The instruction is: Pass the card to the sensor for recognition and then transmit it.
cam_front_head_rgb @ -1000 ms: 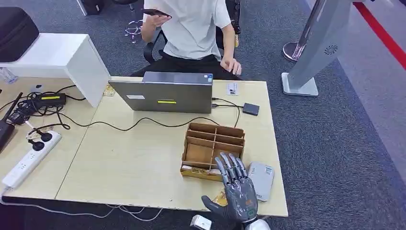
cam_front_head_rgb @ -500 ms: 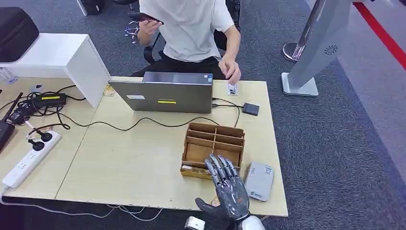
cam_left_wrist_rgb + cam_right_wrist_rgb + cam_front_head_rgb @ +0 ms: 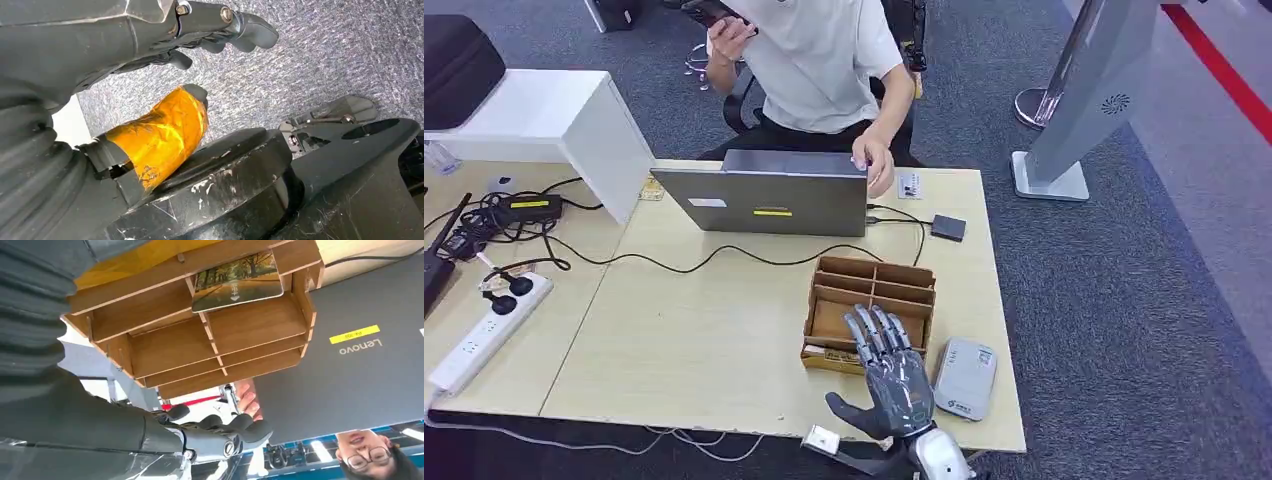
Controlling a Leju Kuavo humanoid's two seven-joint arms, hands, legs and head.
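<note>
Your right hand (image 3: 892, 380) hovers over the near edge of the table (image 3: 674, 340), fingers spread and nearly straight, palm down, holding nothing. Fingertips reach over the near rim of the wooden box (image 3: 869, 310), at its near middle.

The card (image 3: 235, 282) stands leaning on edge in one of the box's near compartments. In the right wrist view it shows a tree picture and sits in a cell on the side nearest the hand. In the head view you get a pale sliver of it at the box's near-left corner (image 3: 824, 351), just left of the fingers.

So the card is slightly ahead of the hand and off to its left, lower than the fingertips, partly inside the cell. Its long axis runs along the box's near wall, across the line of your fingers rather than along it. Judgement: you need to shift left and dip into the cell; the low divider walls look likely to crowd the fingers.

The grey sensor (image 3: 965, 377) lies on the table just right of the hand, beside the box. A short carry once the card is up.

Left hand (image 3: 165, 45) hangs low over the carpet, fingers open and nearly straight, nothing in it. Right hand is far nearer.

A person (image 3: 824, 60) sits behind the laptop (image 3: 764, 195), one hand at its corner.
</note>
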